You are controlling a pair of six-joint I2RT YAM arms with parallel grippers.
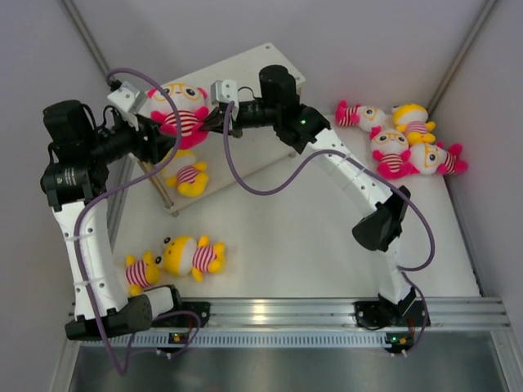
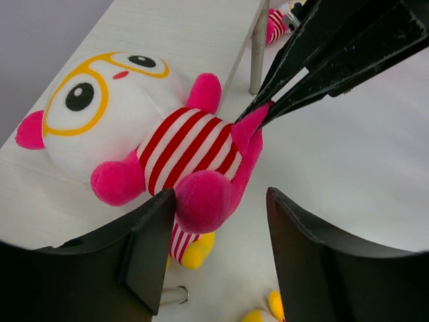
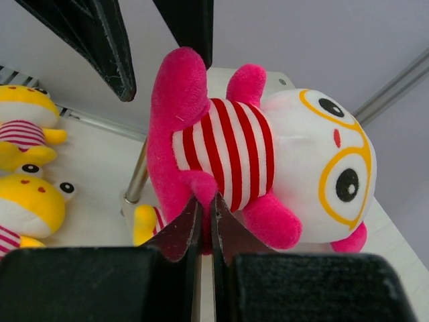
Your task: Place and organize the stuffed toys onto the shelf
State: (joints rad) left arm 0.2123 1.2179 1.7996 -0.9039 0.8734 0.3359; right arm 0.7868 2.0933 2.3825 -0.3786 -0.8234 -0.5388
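— Left gripper [image 2: 220,201]?
— Jaws apart, straddling one foot of the pink doll [image 2: 188,144].
— And the doll?
— Face up on the shelf [image 2: 194,33] top, legs over the edge. The right gripper [image 3: 206,204] is clamped on its other foot.

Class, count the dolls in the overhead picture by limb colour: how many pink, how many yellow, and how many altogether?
Pink dolls: 4
Yellow dolls: 4
Total: 8
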